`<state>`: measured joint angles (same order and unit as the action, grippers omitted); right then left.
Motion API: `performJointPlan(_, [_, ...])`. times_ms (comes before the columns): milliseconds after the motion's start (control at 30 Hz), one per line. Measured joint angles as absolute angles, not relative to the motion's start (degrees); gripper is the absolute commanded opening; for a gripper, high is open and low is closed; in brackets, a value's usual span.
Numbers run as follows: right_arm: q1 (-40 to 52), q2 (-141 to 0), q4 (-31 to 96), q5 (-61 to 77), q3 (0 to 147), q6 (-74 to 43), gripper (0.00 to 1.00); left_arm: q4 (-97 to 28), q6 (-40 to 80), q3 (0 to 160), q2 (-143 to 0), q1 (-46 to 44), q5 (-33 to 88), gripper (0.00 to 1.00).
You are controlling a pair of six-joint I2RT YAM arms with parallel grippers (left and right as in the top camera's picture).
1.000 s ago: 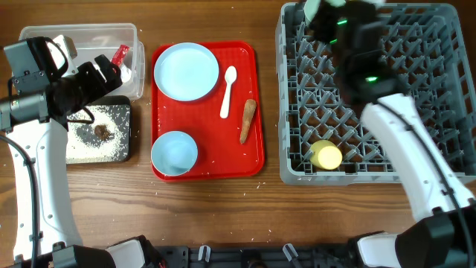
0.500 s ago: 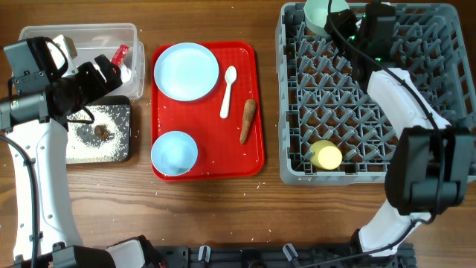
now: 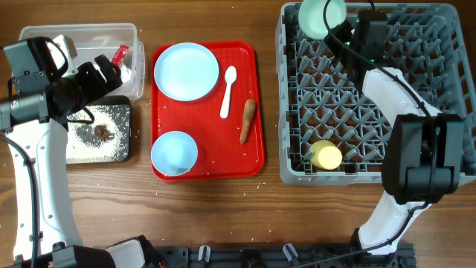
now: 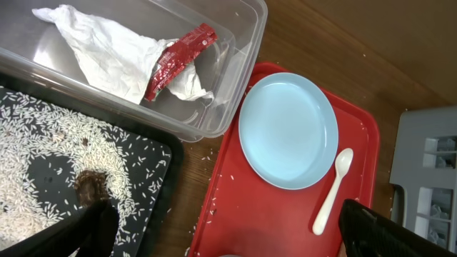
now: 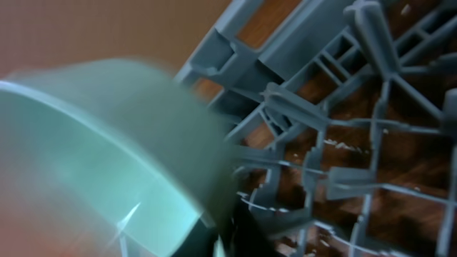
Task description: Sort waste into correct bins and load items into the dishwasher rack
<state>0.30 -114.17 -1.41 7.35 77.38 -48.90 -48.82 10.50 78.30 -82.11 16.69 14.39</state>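
**Right arm at the rack's far left corner.** Your right end effector (image 3: pixel 343 33) pinches the rim of a bowl (image 3: pixel 321 16), as far as the blurred wrist view lets you judge. Over the last second the arm has come down to the rack (image 3: pixel 446 74). The bowl, already partly in view a second ago, now shows whole at that corner, partly over the rack's rim. Read this as a grasp under way, the fingers just closing. The cup (image 3: pixel 326 155) lies in the rack's near left corner. Nothing outside the rack has moved. The plate (image 3: pixel 186 71), spoon (image 3: pixel 227 91), stick (image 3: pixel 248 120) and second bowl (image 3: pixel 174 152) sit on the red tray (image 3: pixel 249 160) just beside the rack. Beyond that tray from the rack, the tub (image 4: pixel 235 78) holds the wrapper (image 4: pixel 175 61) and tissue (image 4: pixel 107 46), and the black tray (image 4: pixel 161 178) holds the grains (image 4: pixel 43 153) and lump (image 4: pixel 89 187). Your left end effector (image 4: pixel 228 214) hangs spread and empty over these, unchanged. Three items and the stick appear still to be sorted.
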Motion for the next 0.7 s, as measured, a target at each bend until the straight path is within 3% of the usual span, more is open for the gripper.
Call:
performJointPlan(233, [0.3, -113.8, 0.5, 7.0, 77.4, -43.3, 0.04, -48.8, 10.5, 78.3, -82.1, 16.7, 14.4, 1.00])
performJointPlan(400, [0.5, -104.6, 8.1, 2.0, 77.2, -37.4, 0.04, -48.8, 10.5, 78.3, -82.1, 16.7, 14.4, 1.00])
performJointPlan(533, [4.5, -91.4, 15.0, -12.3, 77.4, -31.7, 0.04, -48.8, 10.5, 78.3, -82.1, 16.7, 14.4, 1.00])
performJointPlan(700, [14.6, -89.8, 19.6, -32.0, 77.6, -25.9, 0.04, -48.8, 10.5, 78.3, -82.1, 16.7, 14.4, 1.00])
